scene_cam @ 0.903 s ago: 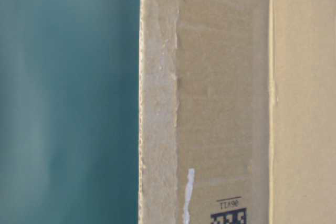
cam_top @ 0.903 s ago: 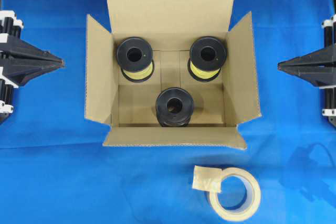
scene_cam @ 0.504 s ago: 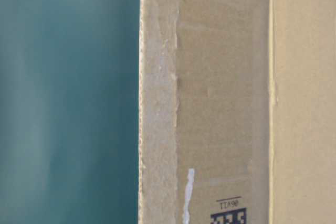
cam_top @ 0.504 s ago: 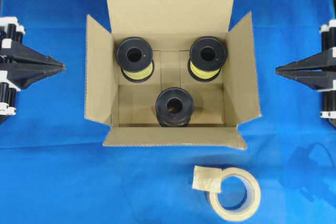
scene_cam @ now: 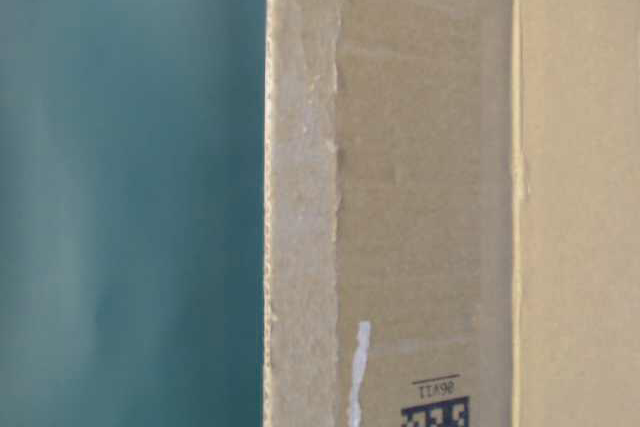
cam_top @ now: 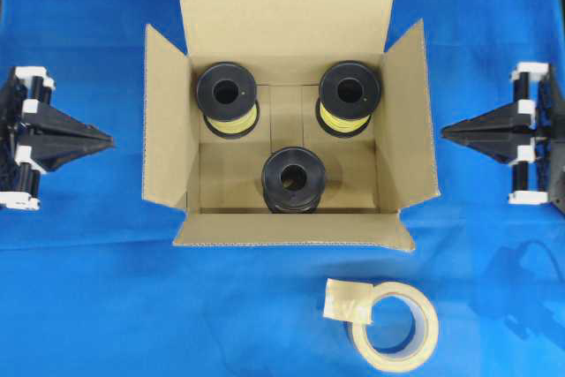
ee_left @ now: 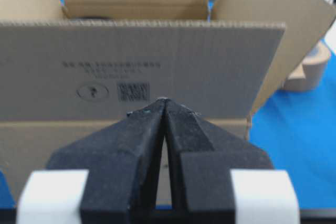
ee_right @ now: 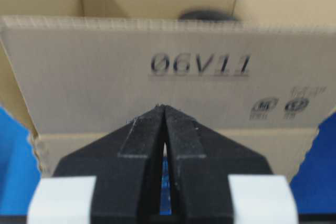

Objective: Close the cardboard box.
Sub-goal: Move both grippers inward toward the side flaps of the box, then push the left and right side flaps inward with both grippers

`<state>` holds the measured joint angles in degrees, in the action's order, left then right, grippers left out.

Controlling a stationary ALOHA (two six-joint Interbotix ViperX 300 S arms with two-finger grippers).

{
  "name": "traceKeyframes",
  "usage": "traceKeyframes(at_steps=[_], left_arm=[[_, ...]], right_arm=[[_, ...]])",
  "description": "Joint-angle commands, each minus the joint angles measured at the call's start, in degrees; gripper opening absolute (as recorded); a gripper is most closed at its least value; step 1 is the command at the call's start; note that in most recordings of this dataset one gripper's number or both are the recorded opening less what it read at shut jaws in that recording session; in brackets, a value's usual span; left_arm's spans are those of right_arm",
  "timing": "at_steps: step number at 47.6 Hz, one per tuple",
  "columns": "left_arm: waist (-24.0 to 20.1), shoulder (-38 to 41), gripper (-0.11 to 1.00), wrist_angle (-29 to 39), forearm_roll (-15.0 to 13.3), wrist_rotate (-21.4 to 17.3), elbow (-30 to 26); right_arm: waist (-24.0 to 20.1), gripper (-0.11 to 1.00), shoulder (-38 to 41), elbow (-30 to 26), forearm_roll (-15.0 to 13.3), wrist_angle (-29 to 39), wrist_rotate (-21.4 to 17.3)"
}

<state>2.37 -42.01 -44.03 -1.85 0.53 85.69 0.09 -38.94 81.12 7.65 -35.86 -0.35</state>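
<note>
The cardboard box (cam_top: 168,143) stands in the middle of the blue cloth, all four flaps spread outward. Its printed outer wall fills the right half of the table-level view (scene_cam: 430,197). My left gripper (cam_top: 109,139) is shut and empty, its tip pointing at the box's left flap (ee_left: 157,66) with a gap of cloth between. On the other side my right gripper (cam_top: 444,132) is likewise shut and empty, tip just short of the right flap (ee_right: 173,66).
Three black spools sit inside the box: two with yellow thread at the back (cam_top: 227,94) (cam_top: 350,92), one dark at the front (cam_top: 294,179). A beige tape roll (cam_top: 395,326) lies on the cloth in front of the box.
Both grippers have moved inward toward the box, the right one more than the left. The box and its flaps have not moved.
</note>
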Motion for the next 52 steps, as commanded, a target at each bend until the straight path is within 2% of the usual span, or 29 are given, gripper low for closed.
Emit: traceKeyframes(at_steps=[1,12,33,43,52], left_arm=[[0.35,2.55,0.0,-2.55,-0.26,0.09,-0.44],[0.26,6.15,0.0,-4.66,-0.62,0.26,-2.11],[-3.52,25.84,0.0,-5.98,-0.53,-1.05,-16.79],[-4.66,31.38,0.0,-5.01,-0.53,-1.14,-23.38],[-5.19,33.13,0.0,-2.64,-0.53,-1.14,-26.28]], right_arm=[[0.09,0.0,2.64,-0.7,0.18,-3.25,-0.09],[0.09,0.0,3.52,-1.76,0.44,-4.75,-0.09],[0.26,0.0,16.44,-12.57,0.18,-4.75,0.97],[0.7,0.0,22.15,-18.11,0.09,-4.31,1.49],[0.79,0.0,25.58,-21.27,0.09,-2.64,1.41]])
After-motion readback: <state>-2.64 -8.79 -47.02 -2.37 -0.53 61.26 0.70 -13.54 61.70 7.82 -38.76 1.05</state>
